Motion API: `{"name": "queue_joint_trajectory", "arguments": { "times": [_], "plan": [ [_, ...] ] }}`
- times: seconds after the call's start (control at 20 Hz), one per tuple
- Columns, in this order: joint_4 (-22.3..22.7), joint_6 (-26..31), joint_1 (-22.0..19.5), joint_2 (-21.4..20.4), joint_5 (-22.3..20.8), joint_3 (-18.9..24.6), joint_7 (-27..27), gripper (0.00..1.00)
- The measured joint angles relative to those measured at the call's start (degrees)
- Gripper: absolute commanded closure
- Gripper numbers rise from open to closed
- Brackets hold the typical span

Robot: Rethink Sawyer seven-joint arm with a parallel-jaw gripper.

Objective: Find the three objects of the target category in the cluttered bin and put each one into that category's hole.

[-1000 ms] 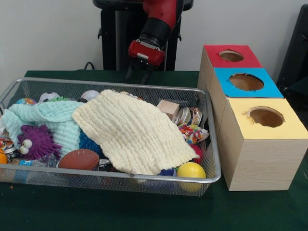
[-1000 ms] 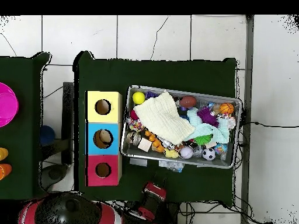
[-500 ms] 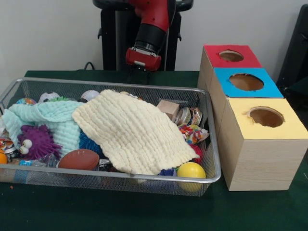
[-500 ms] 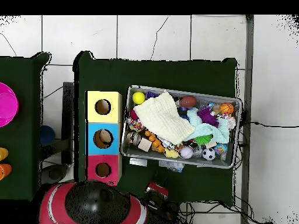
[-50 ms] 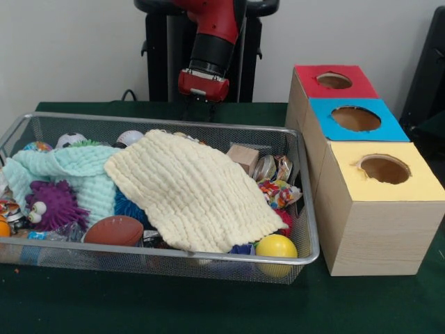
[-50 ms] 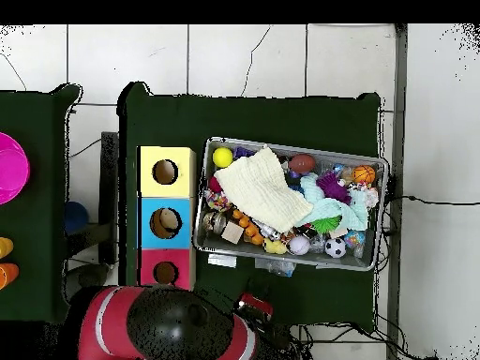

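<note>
Wire mesh bin (image 5: 306,209) sits packed on the green table (image 5: 208,306), a cream knitted cloth (image 5: 191,191) draped over most of its contents and a mint cloth (image 5: 69,170) bunched beside it. Around the cloths show a purple googly-eyed toy (image 5: 52,205), a brown toy football (image 5: 115,229), a yellow ball (image 5: 276,247), a wooden block (image 5: 243,157) and a small soccer ball (image 5: 69,139). Beside the bin stands a row of three wooden boxes topped red (image 5: 334,81), blue (image 5: 356,118) and yellow (image 5: 384,170), each with a round hole; from overhead, something pale lies inside the blue box's hole (image 6: 166,222).

The robot's gripper (image 5: 200,111) hangs behind the bin's far rim, above the table and clear of everything in the bin, with the cream cloth's top edge below and in front of it in the front view and the wooden block off to the right. Whether its dark fingers are spread or closed cannot be made out against the pedestal. It carries nothing visible.

Compared with a second ago, the red wrist has straightened from a tilt to nearly vertical and drawn slightly back, while the arm's rounded body has swung across the overhead view's bottom edge. The bin's contents are unchanged.
</note>
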Motion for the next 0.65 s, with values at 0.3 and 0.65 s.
{"name": "queue_joint_trajectory", "arguments": {
  "times": [0.3,0.65],
  "plan": [
    [0.0,0.9,0.0,-0.4,-0.3,0.0,0.0,0.00],
    [-0.4,1.7,0.0,-0.6,-1.7,-0.3,0.0,0.00]
  ]
}}
